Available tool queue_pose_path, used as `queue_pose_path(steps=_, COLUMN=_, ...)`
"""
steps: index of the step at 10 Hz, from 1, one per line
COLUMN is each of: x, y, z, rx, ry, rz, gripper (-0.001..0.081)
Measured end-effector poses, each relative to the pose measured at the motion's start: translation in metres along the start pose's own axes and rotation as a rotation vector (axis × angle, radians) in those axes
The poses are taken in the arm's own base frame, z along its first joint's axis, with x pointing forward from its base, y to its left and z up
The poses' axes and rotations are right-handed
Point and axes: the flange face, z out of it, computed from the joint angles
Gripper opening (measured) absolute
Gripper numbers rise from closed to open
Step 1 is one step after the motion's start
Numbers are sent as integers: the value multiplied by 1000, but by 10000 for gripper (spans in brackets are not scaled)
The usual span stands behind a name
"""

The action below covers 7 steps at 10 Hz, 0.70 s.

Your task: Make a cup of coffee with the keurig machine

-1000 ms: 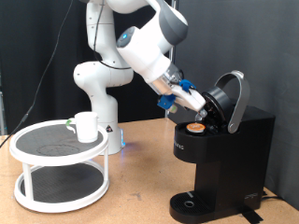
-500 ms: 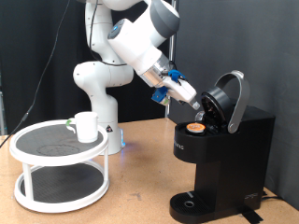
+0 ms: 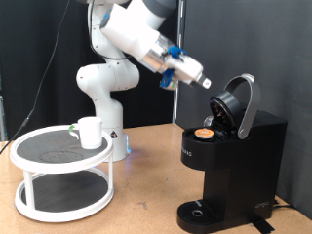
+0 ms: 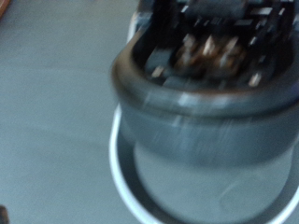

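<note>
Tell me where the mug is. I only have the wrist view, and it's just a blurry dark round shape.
Observer: The cup stands on the top tier of a white round stand at the exterior view's left, well apart from the keurig machine.
Operator: Is the machine open?
Observer: Yes, its lid is tipped up, and a pod with an orange top sits in the chamber.
Operator: Where's the arm?
Observer: The gripper hangs in the air, above the pod and just to the exterior view's left of the lid.
</note>
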Motion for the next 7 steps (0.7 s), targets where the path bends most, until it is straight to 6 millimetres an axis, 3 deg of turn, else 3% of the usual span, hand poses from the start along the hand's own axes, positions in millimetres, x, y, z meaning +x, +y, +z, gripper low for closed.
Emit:
queue_pose_path(steps=4, x=-39, y=16, z=-40, rx=-2, ry=-50, rz=-18, gripper=734)
queue_pose_path(steps=7, x=-39, y=16, z=-43, rx=-16, ry=-42, rz=-17, gripper=734)
